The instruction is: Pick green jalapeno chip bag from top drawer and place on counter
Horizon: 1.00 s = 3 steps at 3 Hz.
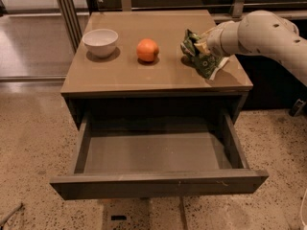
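Note:
The green jalapeno chip bag (204,56) is crumpled, with a white edge, and rests on the right side of the counter (144,75). My gripper (200,45) reaches in from the right on the white arm and is opening at the bag's upper part, with the bag's lower end touching the counter top. The top drawer (158,183) is pulled fully open below the counter, and its inside shows nothing in it.
A white bowl (100,41) stands at the counter's back left. An orange round fruit (147,50) sits mid-counter, left of the bag. Speckled floor surrounds the cabinet. Metal frame legs (64,8) stand behind on the left.

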Each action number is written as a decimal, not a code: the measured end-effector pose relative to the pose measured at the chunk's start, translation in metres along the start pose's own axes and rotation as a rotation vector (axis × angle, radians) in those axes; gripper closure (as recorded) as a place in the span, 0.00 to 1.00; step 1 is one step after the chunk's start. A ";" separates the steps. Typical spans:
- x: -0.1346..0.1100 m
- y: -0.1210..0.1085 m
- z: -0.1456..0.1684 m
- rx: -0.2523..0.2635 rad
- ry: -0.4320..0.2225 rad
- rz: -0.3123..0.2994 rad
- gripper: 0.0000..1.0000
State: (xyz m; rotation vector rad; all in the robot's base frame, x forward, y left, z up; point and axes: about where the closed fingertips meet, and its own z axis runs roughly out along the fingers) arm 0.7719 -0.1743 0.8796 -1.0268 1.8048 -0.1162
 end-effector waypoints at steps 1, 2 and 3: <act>0.000 0.000 0.000 0.000 0.000 0.000 0.16; 0.000 0.000 0.000 0.000 0.000 0.000 0.00; 0.000 0.000 0.000 0.000 0.000 0.000 0.00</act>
